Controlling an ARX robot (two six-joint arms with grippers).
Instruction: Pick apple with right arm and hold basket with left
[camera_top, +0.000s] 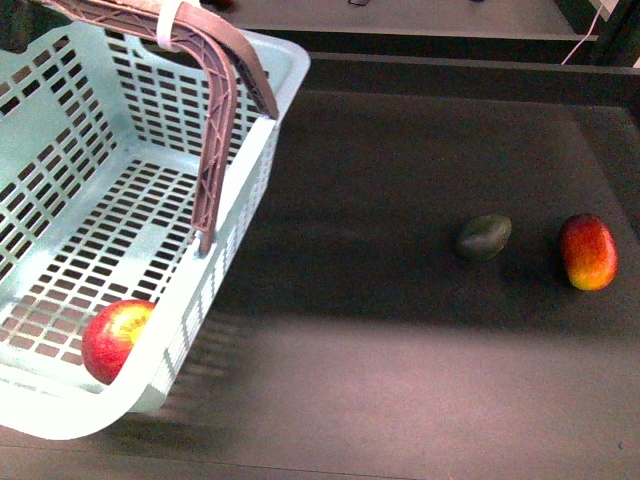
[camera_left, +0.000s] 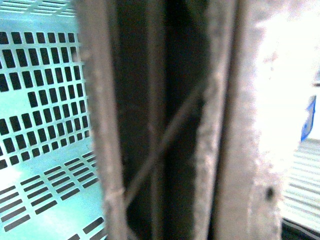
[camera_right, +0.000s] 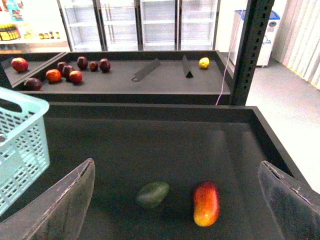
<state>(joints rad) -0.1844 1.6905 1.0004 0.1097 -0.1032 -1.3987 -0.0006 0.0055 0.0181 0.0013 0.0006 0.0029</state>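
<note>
Looking front, you find the apple (camera_top: 115, 338) already in the basket (camera_top: 290, 62), near corner at 8 o'clock, well toward 9 o'clock from your released right fingers (camera_right: 60, 205); whether the left fingers grip, you cannot tell.

Front view dim; basket (camera_left: 40, 100) blurred close-up, glare at edge

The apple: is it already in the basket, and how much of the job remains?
Done, it seems: the apple lies inside the basket, in its near corner. In hand: the basket's handle fills the left wrist view, so the left claw probably holds it, though its grip cannot be seen. The right claw is open and empty. Little appears left.
</note>
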